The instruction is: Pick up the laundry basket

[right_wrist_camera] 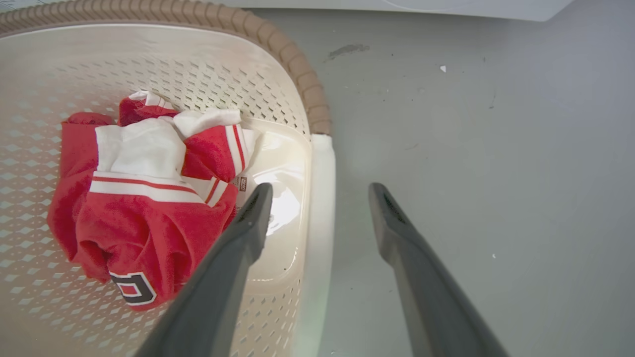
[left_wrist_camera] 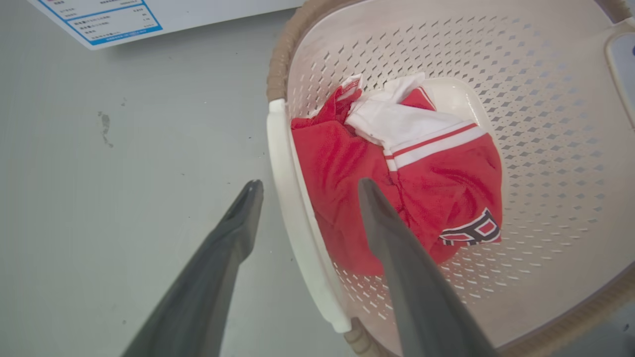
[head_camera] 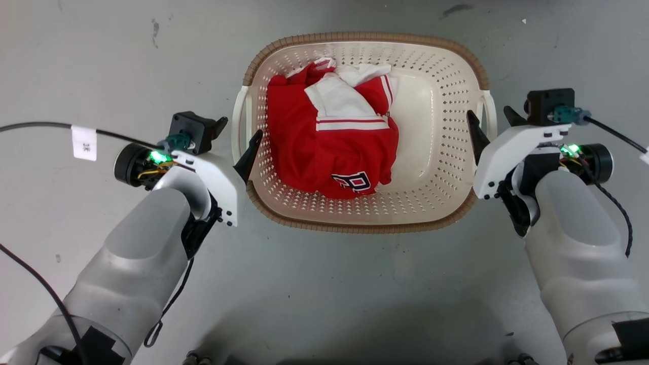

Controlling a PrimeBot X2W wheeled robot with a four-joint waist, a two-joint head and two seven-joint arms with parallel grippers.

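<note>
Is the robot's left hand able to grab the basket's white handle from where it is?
Probably yes. The left hand is open, one finger outside and one inside the white handle of the laundry basket. Nothing blocks it; the red shirt lies lower inside.

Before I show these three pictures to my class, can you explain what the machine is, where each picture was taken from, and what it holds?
It is a wheeled robot with two arms. One picture looks down from its head; the others look along each wrist's fingers. On the grey floor stands the laundry basket with a red and white garment inside. The left gripper and the right gripper are both open, each straddling a white side handle, one finger inside the basket, one outside. Nothing is held yet.
</note>
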